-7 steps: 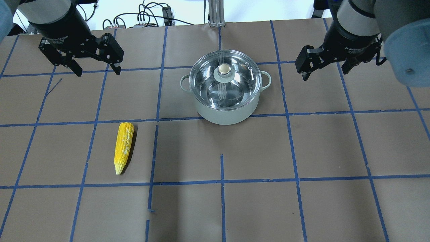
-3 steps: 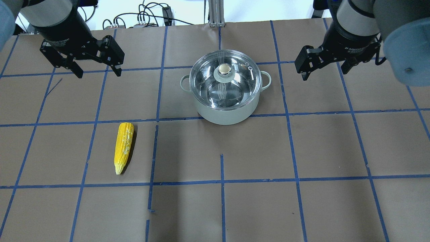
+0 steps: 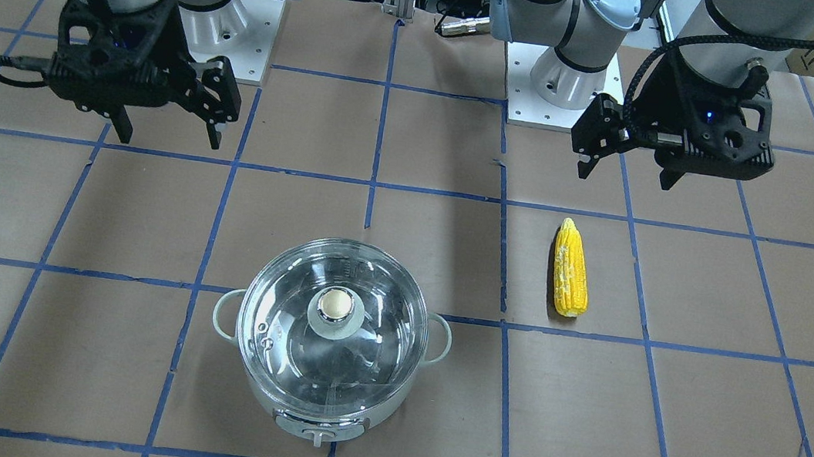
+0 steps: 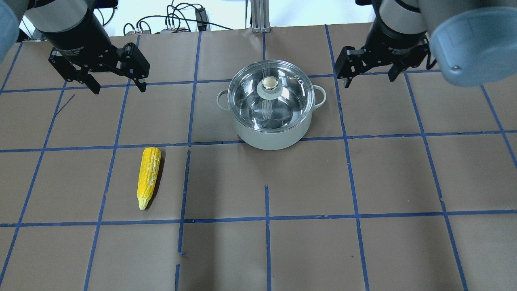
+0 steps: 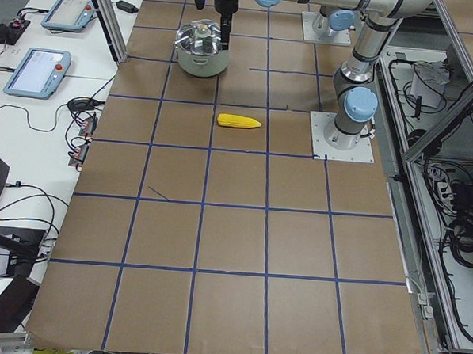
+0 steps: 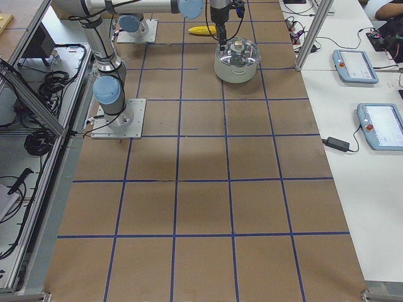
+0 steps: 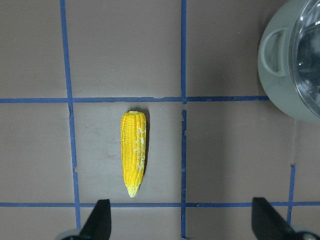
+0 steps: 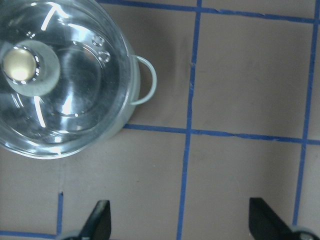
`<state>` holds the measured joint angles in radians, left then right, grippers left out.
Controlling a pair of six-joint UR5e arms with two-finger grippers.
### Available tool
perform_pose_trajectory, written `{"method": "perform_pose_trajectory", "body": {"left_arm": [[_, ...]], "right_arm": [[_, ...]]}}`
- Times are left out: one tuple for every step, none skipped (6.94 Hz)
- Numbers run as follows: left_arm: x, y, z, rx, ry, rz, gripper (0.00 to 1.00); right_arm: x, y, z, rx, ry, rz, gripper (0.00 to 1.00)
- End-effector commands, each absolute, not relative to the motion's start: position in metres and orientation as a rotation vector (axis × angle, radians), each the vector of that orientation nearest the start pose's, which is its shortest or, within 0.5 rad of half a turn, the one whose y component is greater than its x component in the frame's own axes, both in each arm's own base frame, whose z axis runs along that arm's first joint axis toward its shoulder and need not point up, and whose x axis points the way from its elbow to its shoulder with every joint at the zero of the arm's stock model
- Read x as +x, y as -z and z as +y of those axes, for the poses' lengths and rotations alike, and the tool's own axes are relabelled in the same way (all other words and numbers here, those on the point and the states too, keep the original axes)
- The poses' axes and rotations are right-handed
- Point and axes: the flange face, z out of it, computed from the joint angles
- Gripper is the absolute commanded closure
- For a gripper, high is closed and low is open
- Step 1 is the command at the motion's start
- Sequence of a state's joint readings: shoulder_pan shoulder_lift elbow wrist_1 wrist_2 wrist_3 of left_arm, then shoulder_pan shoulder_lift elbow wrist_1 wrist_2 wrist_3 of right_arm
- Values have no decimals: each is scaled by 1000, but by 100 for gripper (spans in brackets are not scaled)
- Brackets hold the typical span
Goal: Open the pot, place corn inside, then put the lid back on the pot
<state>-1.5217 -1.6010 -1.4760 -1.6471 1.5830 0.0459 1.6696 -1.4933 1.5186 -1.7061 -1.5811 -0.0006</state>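
The pot (image 4: 271,135) stands at the table's middle back, pale grey-white with loop handles. The clear glass lid (image 4: 282,109) sits shut on it, with its beige-topped knob (image 4: 269,83) in the middle. The yellow corn (image 4: 148,178) lies flat on the paper, front left of the pot. My left gripper (image 4: 118,87) is open and empty, hovering behind the corn. My right gripper (image 4: 369,79) is open and empty, hovering just right of the pot. The left wrist view shows the corn (image 7: 134,152) between the open fingers. The right wrist view shows the lid (image 8: 75,110) at upper left.
Brown paper with a blue tape grid covers the table (image 4: 363,182). Cables (image 4: 177,22) lie along the back edge. In the front-facing view the arm base plates (image 3: 560,84) sit behind the grippers. Operator pendants (image 6: 356,63) lie on the side table.
My right gripper has moved left toward the pot and slightly back, still open. The left gripper has barely moved. Pot, lid and corn are where they were.
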Motion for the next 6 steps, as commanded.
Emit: {"method": "perform_pose_trajectory", "body": {"left_arm": [[-107, -512, -509, -5, -18, 3130, 0], [-107, -512, -509, -5, -18, 3130, 0], [-107, -510, -509, -5, -22, 3130, 0], [-107, -509, -510, -5, -30, 3130, 0], [-107, -509, -510, -5, -27, 3130, 0], [-107, -507, -510, -2, -34, 3130, 0]], "right_arm": [[294, -453, -587, -186, 164, 3135, 5], [327, -429, -612, -193, 141, 3136, 7], [336, -406, -626, -201, 104, 3138, 8], [338, -396, -630, -211, 86, 3136, 8], [338, -389, -631, -216, 85, 3134, 9], [340, -378, -636, -216, 71, 3138, 10]]}}
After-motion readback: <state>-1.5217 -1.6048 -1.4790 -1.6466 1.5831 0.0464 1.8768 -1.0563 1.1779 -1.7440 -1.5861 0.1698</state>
